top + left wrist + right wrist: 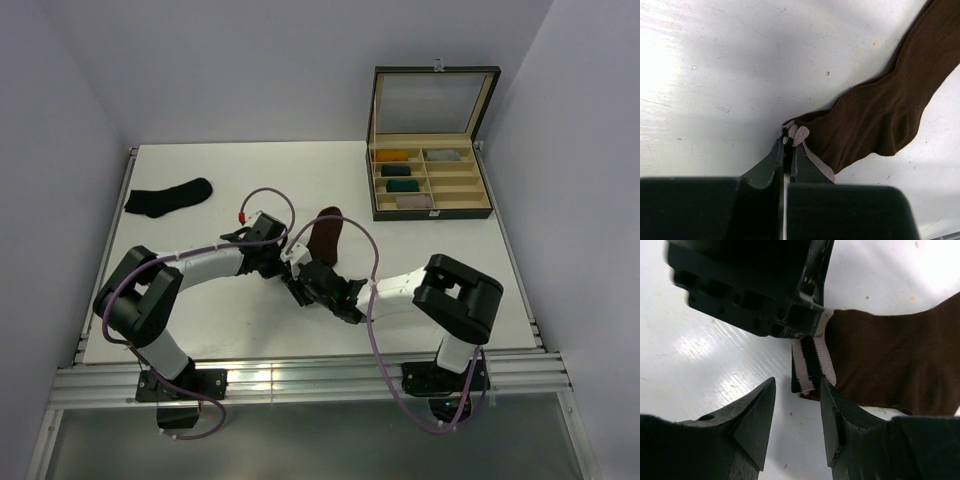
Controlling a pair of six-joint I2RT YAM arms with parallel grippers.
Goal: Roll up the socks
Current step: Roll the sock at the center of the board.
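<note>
The dark brown sock (325, 236) lies mid-table, its striped cuff toward the grippers. My left gripper (287, 255) is shut on a corner of the cuff (796, 133); the brown sock (885, 115) stretches away to the upper right in the left wrist view. My right gripper (305, 284) is open just in front of the cuff (810, 365), its fingers (832, 410) astride the near cuff edge without closing. The brown sock (890, 360) fills the right of that view, with the left gripper's body above. The black sock (168, 197) lies flat at the far left.
An open compartment box (430, 185) stands at the back right with mustard, grey and teal rolled bundles inside. The table's front rail (300, 380) runs along the near edge. White walls enclose the left, back and right sides.
</note>
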